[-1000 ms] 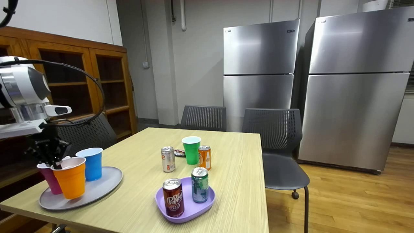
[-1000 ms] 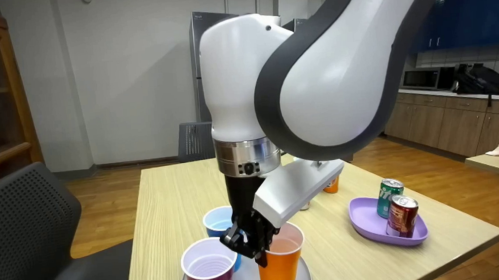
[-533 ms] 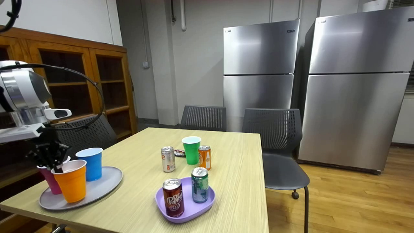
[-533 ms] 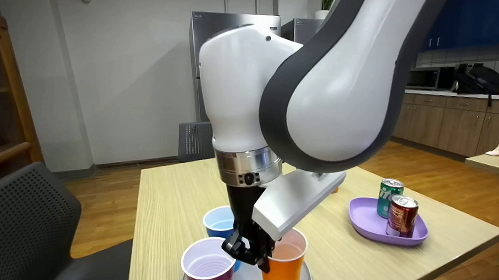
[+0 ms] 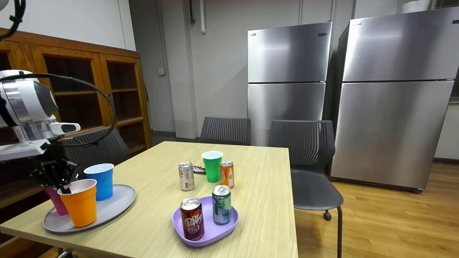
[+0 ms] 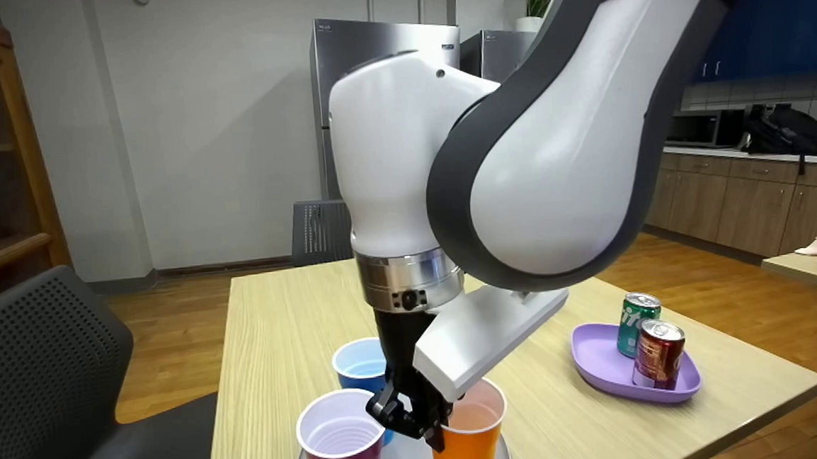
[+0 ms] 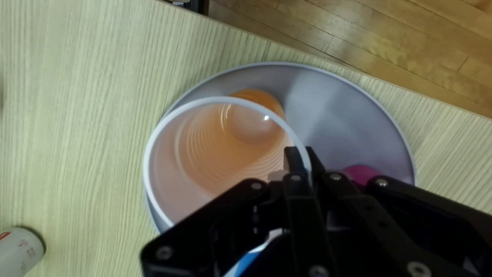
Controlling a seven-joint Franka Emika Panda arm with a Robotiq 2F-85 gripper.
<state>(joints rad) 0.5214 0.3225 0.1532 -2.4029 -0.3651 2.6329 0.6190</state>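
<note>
Gripper [image 7: 303,154], pinching the orange cup [image 7: 221,156] by its rim, is lower than a second ago; the cup seems nearly settled on the gray plate [image 7: 334,111].

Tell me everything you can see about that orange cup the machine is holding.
The orange cup looks like plastic, with a white rim and pale, ridged inner walls narrowing toward the base. It is roughly upright over the gray plate; whether its base touches it is hard to tell. The gripper is shut on the rim, with one finger inside the cup and the other outside.
</note>
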